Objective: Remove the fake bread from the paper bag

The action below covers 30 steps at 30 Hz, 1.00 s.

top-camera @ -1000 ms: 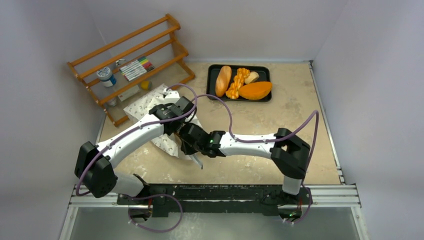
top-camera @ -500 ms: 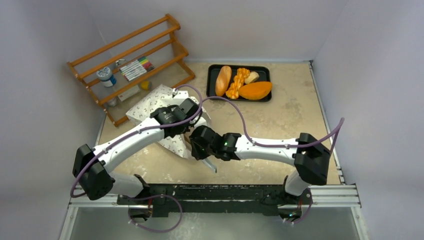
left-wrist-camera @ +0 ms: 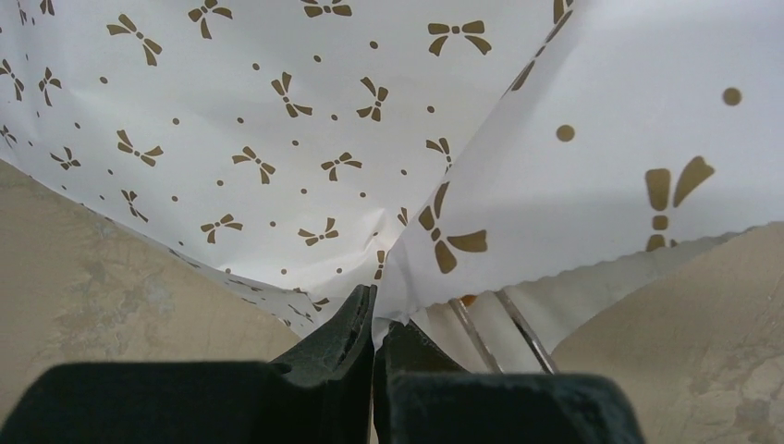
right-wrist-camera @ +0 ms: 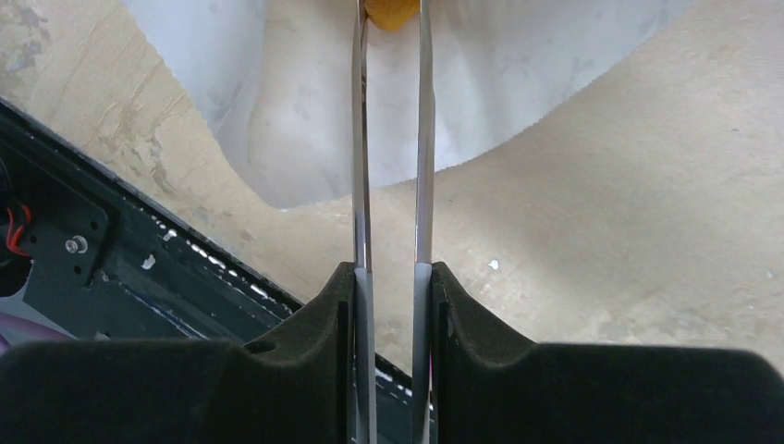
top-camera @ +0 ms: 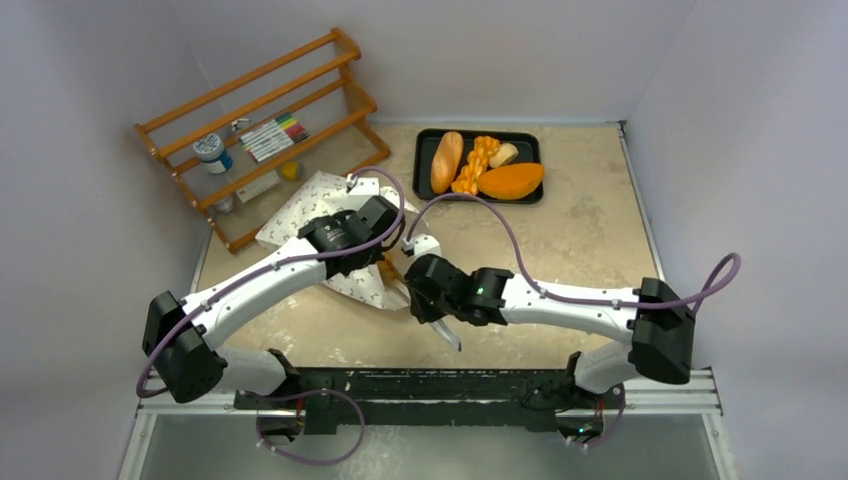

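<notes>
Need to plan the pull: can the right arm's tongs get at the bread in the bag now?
Likely yes: the left gripper holds the paper bag's mouth open, and the tongs' tips already flank an orange piece there.

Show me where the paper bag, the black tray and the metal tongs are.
paper bag [left-wrist-camera: 305, 139], left wrist view, on its printed outer side.
black tray [top-camera: 424, 150], top external view, on its bare left edge.
metal tongs [right-wrist-camera: 423, 139], right wrist view, on the right arm.
</notes>
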{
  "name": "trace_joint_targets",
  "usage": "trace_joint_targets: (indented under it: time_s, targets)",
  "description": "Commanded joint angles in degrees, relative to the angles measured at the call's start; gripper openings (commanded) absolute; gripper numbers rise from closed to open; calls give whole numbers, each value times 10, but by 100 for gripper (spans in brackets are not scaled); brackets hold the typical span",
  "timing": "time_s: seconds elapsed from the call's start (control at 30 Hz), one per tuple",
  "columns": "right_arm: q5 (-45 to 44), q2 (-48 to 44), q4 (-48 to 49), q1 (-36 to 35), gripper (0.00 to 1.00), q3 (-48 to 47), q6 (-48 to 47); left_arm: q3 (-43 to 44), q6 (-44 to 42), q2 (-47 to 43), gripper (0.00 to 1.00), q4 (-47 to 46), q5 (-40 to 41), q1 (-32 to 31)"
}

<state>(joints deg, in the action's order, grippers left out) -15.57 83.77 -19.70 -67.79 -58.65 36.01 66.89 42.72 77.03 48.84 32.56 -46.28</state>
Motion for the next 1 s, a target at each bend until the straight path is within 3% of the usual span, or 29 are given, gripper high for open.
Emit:
trace_joint_targets:
  time_s: [0.0,0.53,0.97]
  targets:
    - [-47,-40,-39,17,0,0,11,-13,7,-32,0,-14,5,-1]
    - [-65,-147,-124,20,0,-15,26,-26,-7,3,0,-42,17,0]
    - [-112,-244,-197,19,0,-54,25,-42,-20,81,0,-85,12,31]
